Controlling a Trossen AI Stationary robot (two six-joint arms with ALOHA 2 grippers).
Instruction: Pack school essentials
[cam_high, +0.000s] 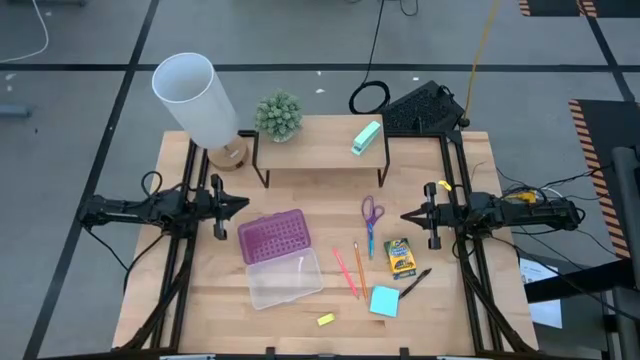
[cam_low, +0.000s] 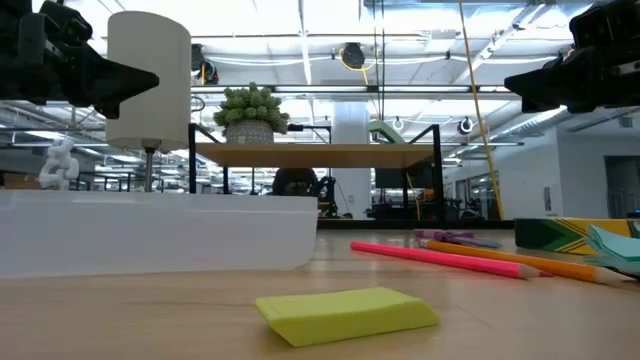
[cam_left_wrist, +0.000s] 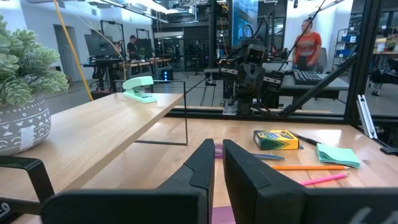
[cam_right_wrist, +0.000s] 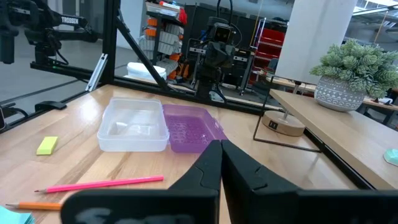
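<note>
Both arms wait over the worktop's side edges. The left gripper (cam_high: 243, 204) and right gripper (cam_high: 405, 215) point inward with fingers closed on nothing. Between them, nearer the right gripper, lie the scissors (cam_high: 371, 220), crayon box (cam_high: 400, 257), pencils (cam_high: 350, 269), black pen (cam_high: 414, 282) and sticky-note pad (cam_high: 384, 301). The yellow eraser (cam_high: 325, 319) sits by the front edge, beside the open clear case (cam_high: 283, 277).

Bare wood between open case (cam_high: 283, 278) and pencils (cam_high: 347, 268); shelf (cam_high: 320, 148) blocks rear.
</note>
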